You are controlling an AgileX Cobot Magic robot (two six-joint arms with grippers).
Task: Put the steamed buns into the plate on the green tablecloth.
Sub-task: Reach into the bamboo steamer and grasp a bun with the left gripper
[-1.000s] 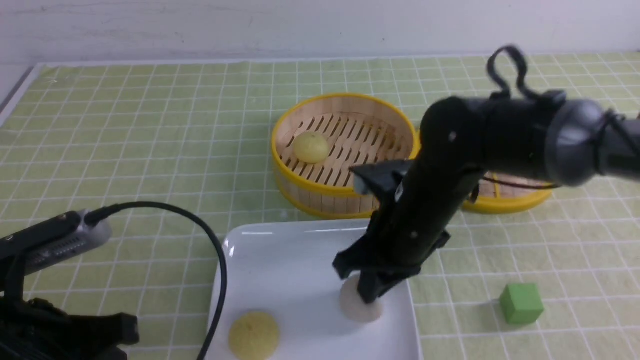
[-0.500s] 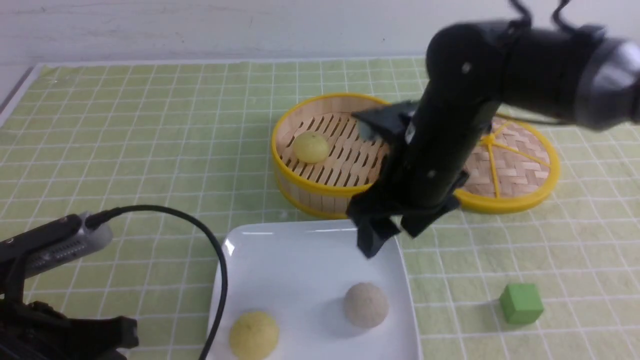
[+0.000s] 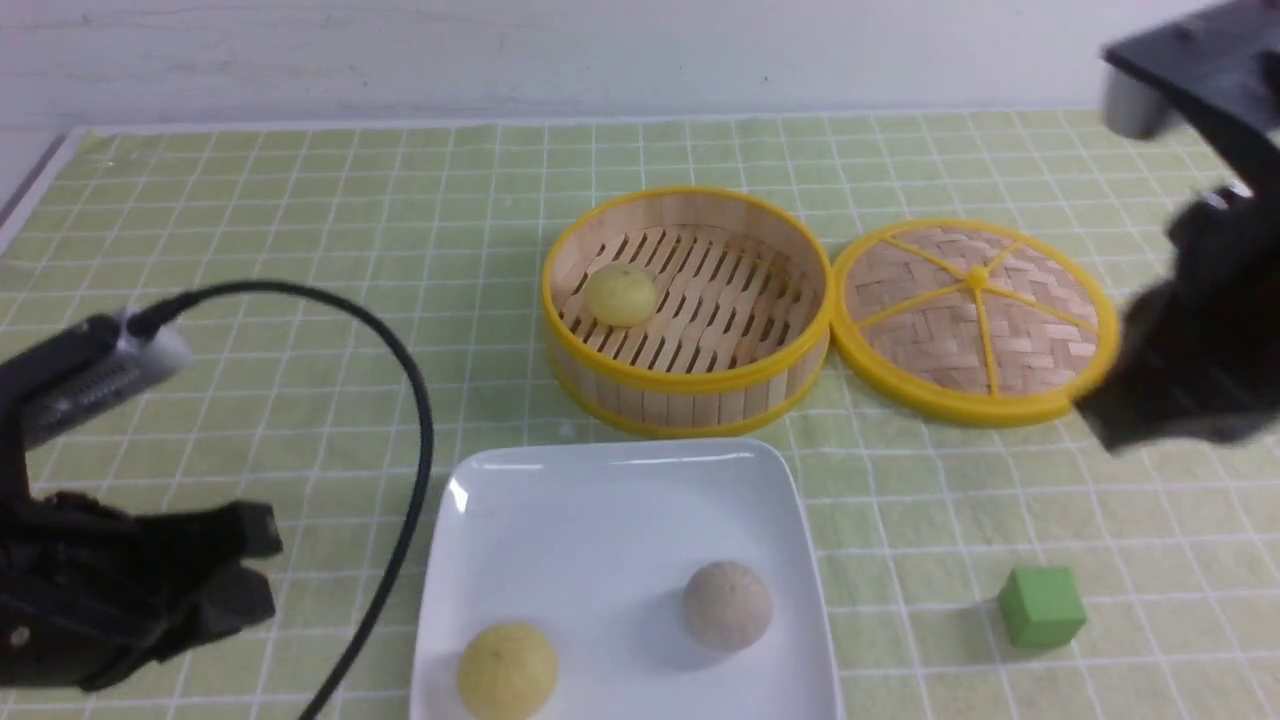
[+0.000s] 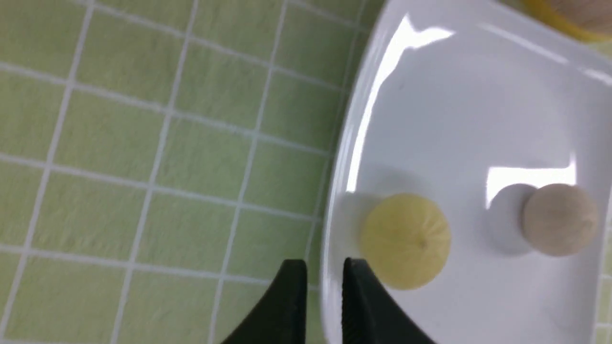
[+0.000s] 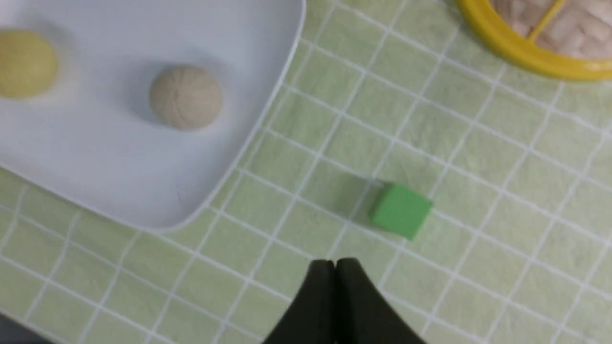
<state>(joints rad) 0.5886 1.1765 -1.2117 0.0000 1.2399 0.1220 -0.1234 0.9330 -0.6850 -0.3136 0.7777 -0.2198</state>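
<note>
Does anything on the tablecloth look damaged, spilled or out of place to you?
Nothing looks spilled or damaged. Only the green cube seems odd: it sits alone on the cloth, apart from the plate and steamer.

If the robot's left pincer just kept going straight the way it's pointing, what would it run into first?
Probably the near-left part of the white plate or its rim, beside the yellow bun. The left pincer points down there, though its height and exact landing spot are hard to judge.
</note>
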